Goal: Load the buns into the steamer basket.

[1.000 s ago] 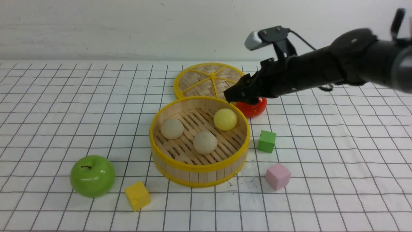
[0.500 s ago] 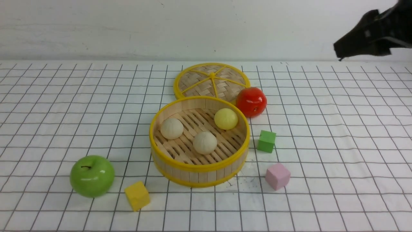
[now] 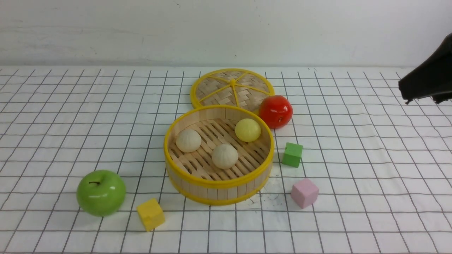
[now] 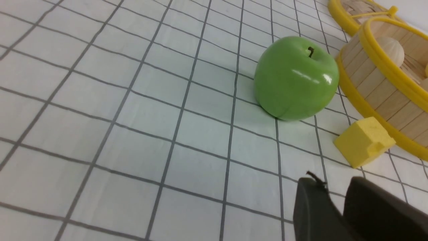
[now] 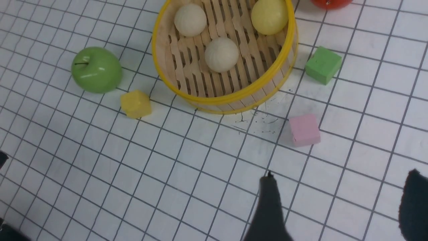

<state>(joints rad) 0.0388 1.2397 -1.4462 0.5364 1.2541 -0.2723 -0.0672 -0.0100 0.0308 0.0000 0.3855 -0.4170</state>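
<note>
The steamer basket (image 3: 219, 183) stands mid-table, round and wooden with yellow rims. Inside it lie three buns: a beige bun (image 3: 188, 140) on the left, a second beige bun (image 3: 225, 156) in front, and a pale yellow bun (image 3: 248, 129) at the back right. My right gripper (image 3: 409, 95) hangs at the far right edge, well away from the basket. In the right wrist view it (image 5: 341, 175) stands wide open over bare cloth, holding nothing. My left gripper (image 4: 334, 182) shows in the left wrist view and at the left edge of the right wrist view, its fingers slightly apart and empty, near the yellow cube (image 4: 364, 142).
A woven lid (image 3: 232, 88) lies flat behind the basket, with a red apple (image 3: 275, 111) at its right. A green apple (image 3: 101, 192) and the yellow cube (image 3: 150, 213) sit front left. A green cube (image 3: 292, 154) and a pink cube (image 3: 304, 192) sit right of the basket.
My right arm has drawn back from the basket's far rim to the right edge of the view, uncovering the red apple. The three buns have stayed in place.
</note>
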